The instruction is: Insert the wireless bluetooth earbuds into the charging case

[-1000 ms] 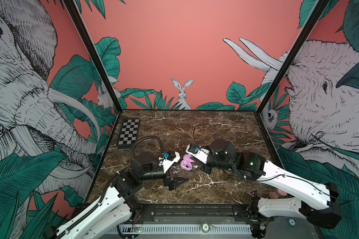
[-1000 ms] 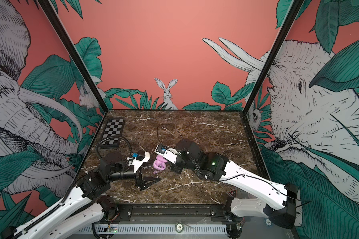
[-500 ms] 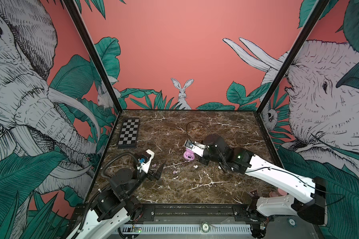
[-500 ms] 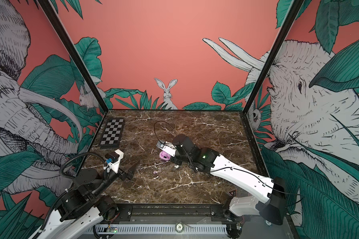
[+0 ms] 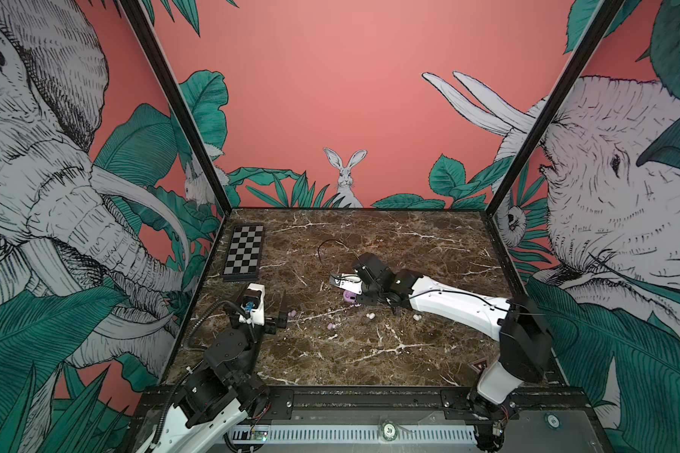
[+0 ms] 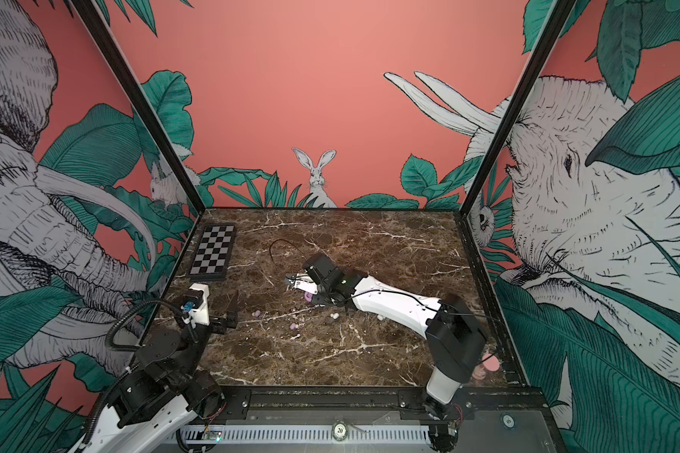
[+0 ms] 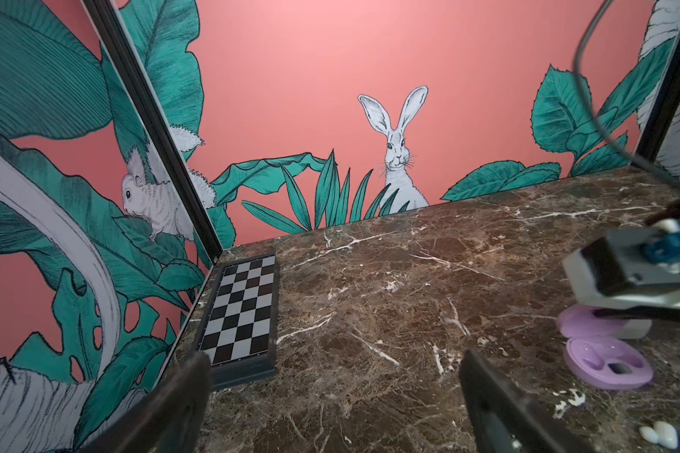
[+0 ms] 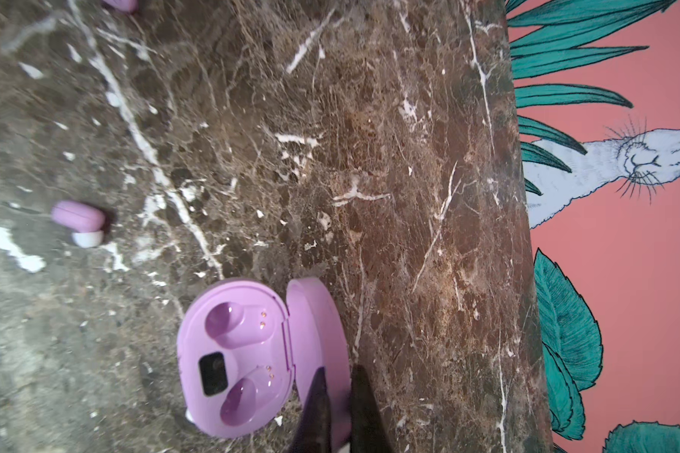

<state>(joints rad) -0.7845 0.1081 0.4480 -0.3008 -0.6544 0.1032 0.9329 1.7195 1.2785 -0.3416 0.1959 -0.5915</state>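
Since both moulded wells of the lilac charging case (image 8: pixel 232 353) show empty in the right wrist view, no bud is seated yet. The step in hand looks like lowering the open case to set it down on the surface.

The case is held above the middle of the marble surface (image 5: pixel 389 353) with its lid (image 8: pixel 315 313) hinged upright. All four wireless bluetooth earbuds lie loose on the surface in front of it. One lilac bud (image 5: pixel 292 313) is nearest the left jaws and a second lilac bud (image 5: pixel 331 326) is nearer the middle. A white bud (image 5: pixel 370 315) lies close to the case and another white bud (image 5: pixel 417 317) lies by the right forearm.

The right gripper (image 8: pixel 338 370) has its jaws closed to a sliver on the rim of the lid, one on each face, so it appears to pinch the lid and carry the case down. The left gripper (image 7: pixel 332 357) is held high over the surface, jaws spread wide with nothing between them.

The next move probably falls to the left arm. It should straddle the nearest lilac bud squarely and close gently, since so small and rounded a thing could squirt out sideways.
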